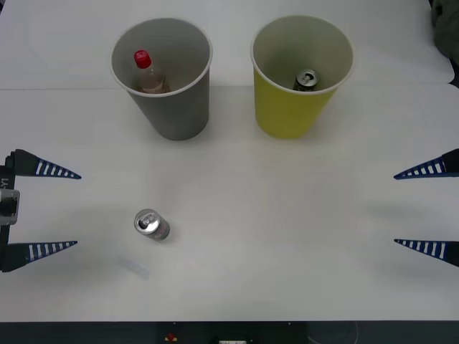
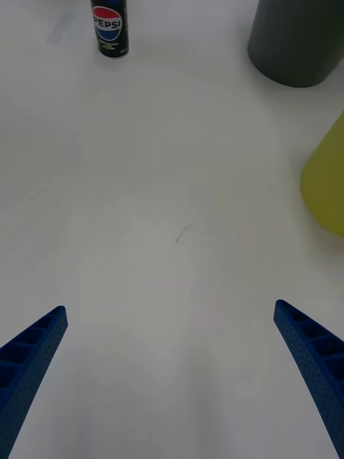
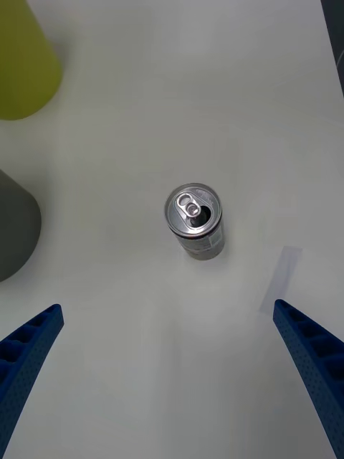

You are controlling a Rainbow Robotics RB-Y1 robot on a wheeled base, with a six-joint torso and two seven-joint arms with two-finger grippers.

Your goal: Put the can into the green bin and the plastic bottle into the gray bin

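I had both arms drawn back to the sides of the bench point(image 1: 287, 272), which left the middle free for the camera above. My left gripper point(image 1: 43, 209) sat with its jaws spread wide and nothing between them; my right gripper point(image 1: 427, 208) was just as wide and just as empty, touching nothing.

One Pepsi can point(image 1: 152, 225) stood upright on the bench, a little ahead of the left gripper and well inside its line of approach; through the left wrist camera it point(image 3: 195, 219) lay nearly centred between the two blue fingers point(image 3: 29, 351), pull tab up. I judged that a straight advance would bring the jaws around it. From the right gripper it point(image 2: 110, 27) was far off, across the bench, so the left arm looked the natural one for it.

The green bin point(image 1: 292, 107) stood beyond the right gripper, and already held a second can point(image 1: 306, 79) resting against its inner wall. The gray bin point(image 1: 176, 107) stood beside it, apart, beyond the left gripper, with the plastic bottle point(image 1: 147, 72) inside, red cap up. So the bottle's half read as done, and the standing can was what remained. A small pale strip point(image 1: 135, 266) lay flat near the can, not touching it.
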